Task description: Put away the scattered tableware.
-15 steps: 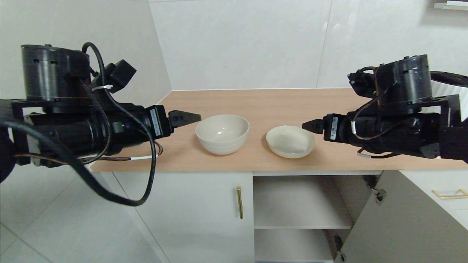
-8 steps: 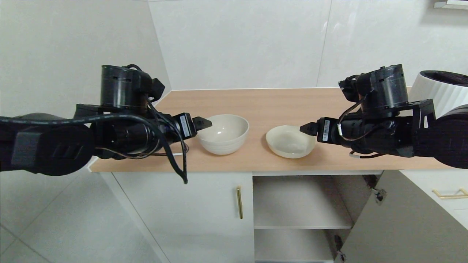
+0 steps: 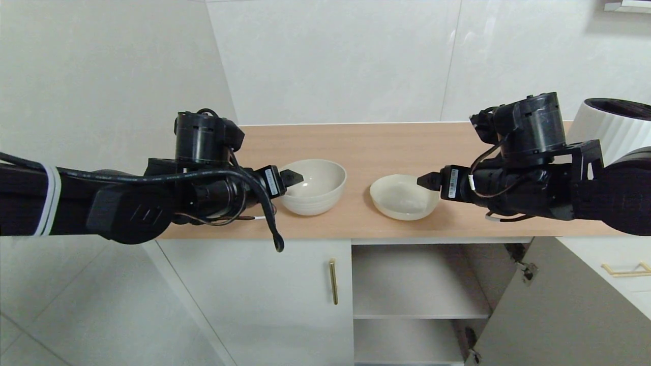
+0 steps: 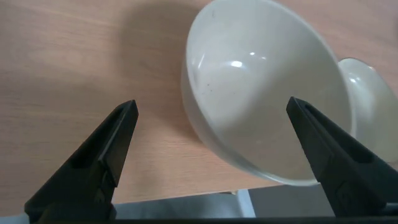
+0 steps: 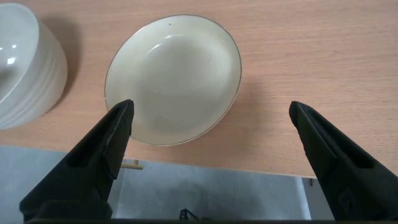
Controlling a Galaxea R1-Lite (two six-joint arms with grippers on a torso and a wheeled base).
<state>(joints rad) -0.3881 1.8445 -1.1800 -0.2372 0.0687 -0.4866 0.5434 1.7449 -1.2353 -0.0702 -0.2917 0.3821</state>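
Note:
A deep white bowl (image 3: 313,185) (image 4: 267,118) (image 5: 28,65) and a shallow cream dish (image 3: 404,196) (image 5: 174,78) (image 4: 373,93) sit side by side on the wooden counter (image 3: 366,147). My left gripper (image 3: 295,178) (image 4: 214,130) is open at the deep bowl's left rim, its fingers (image 4: 106,155) spread wide with the bowl's near wall between them. My right gripper (image 3: 426,180) (image 5: 211,134) is open at the dish's right edge, its fingers (image 5: 323,149) wide apart just above that edge.
A white ribbed container (image 3: 613,124) stands at the counter's right end. Below the counter an open cabinet (image 3: 414,300) shows bare shelves, its door (image 3: 554,305) swung out to the right. A closed door with a gold handle (image 3: 333,281) is to its left.
My left arm has stretched forward and to the right, bringing its gripper from left of the bowl up to its rim. The right arm lowered and edged toward the dish, then held almost still.

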